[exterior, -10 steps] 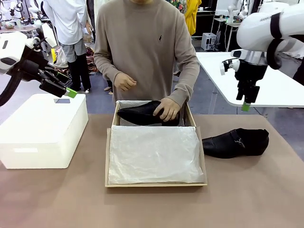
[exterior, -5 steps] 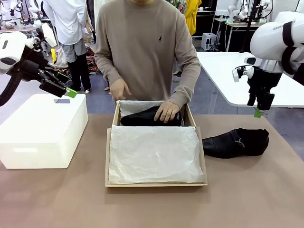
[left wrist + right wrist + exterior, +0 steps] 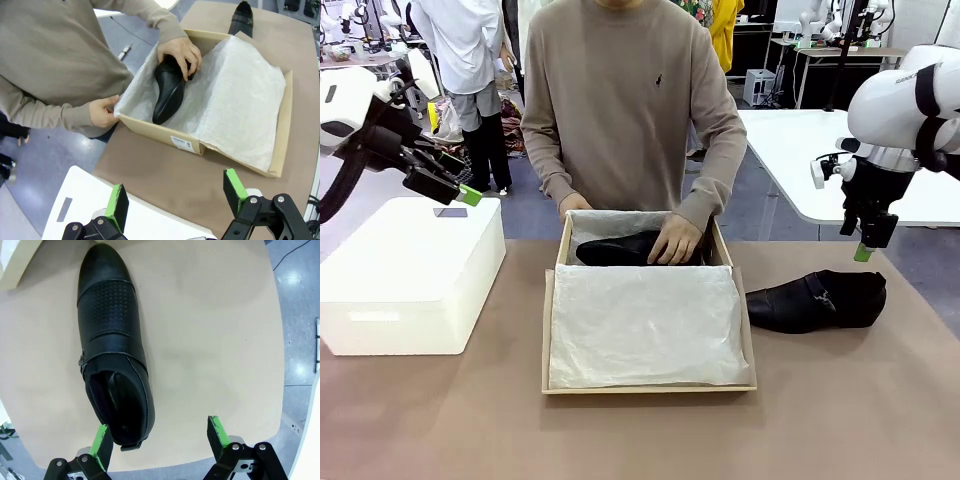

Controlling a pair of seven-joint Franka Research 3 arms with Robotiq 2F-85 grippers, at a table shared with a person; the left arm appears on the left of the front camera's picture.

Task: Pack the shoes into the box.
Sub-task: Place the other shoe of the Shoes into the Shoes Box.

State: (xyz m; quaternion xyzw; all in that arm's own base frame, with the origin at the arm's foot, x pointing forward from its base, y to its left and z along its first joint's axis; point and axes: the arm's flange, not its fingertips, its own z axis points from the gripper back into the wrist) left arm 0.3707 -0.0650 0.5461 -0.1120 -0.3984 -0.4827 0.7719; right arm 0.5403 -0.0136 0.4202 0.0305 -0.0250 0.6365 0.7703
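Note:
The tan cardboard box lies open mid-table, lined with white tissue paper. One black shoe lies on its side in the box's far end, with a person's hand pressing on it. The other hand grips the box's far wall. A second black shoe lies on the table right of the box. My right gripper hangs open above that shoe's heel end. My left gripper is open, high over the white box.
A large white plastic box stands on the left of the brown table. A white table stands behind on the right. The person stands at the far edge, leaning over the cardboard box.
The person has lowered the shoe into the box's far end and brought the free hand down to the box wall. My right gripper has moved right and down, over the second shoe.

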